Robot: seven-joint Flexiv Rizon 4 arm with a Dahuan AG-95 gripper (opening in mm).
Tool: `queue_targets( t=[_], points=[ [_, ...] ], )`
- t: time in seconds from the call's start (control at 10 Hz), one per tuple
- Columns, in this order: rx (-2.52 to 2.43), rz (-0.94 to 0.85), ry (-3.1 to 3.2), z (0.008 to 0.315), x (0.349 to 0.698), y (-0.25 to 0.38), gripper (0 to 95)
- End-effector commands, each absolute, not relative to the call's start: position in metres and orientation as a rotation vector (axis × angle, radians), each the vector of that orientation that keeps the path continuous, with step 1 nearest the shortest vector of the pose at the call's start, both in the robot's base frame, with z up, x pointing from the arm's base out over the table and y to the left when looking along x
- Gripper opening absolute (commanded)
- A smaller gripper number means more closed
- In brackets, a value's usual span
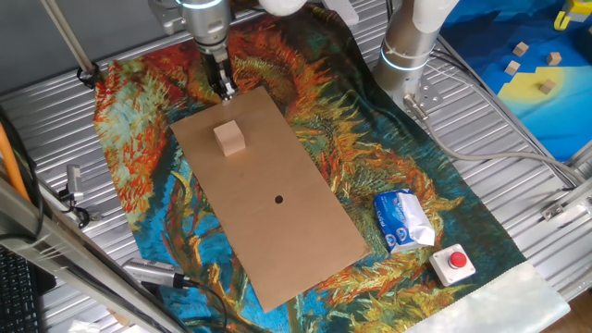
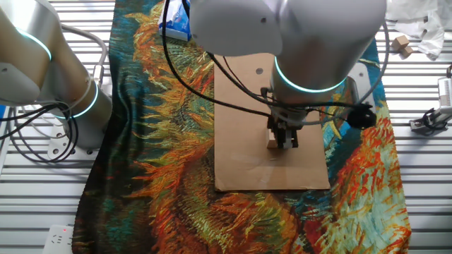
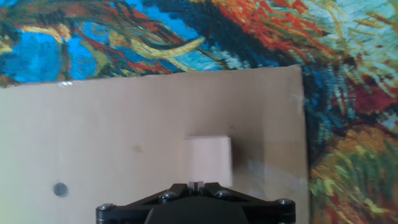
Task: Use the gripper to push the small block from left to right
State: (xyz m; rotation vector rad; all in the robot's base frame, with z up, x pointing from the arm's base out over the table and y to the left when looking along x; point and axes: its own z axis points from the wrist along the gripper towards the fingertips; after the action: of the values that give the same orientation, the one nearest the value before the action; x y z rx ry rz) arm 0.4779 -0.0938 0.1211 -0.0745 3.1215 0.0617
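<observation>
small block (image 1: 229,138): pale matte wooden cube, upper left of flat brown board (image 1: 277,213). gripper (image 1: 226,89) jaws pinched closed, empty. the other fixed view: arm mostly hides block.

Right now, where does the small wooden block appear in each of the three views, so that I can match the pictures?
One fixed view: the small block lies on the upper part of the brown board, just below the gripper.
The other fixed view: only a sliver shows, mostly hidden behind the gripper.
Hand view: lower centre, just above the gripper's black body.
Shared landmark: the board's dark round hole.
</observation>
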Motion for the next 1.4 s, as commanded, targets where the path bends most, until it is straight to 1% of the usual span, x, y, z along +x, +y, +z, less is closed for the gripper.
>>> queue_targets(
  t=[0.1,0.4,1.4],
  points=[
    [-0.066,0.063,3.126,0.114,0.484,-0.093,0.0],
    [-0.051,0.068,3.132,0.104,0.492,-0.093,0.0],
    [0.0,0.066,3.152,0.104,0.492,-0.093,0.0]
  ],
)
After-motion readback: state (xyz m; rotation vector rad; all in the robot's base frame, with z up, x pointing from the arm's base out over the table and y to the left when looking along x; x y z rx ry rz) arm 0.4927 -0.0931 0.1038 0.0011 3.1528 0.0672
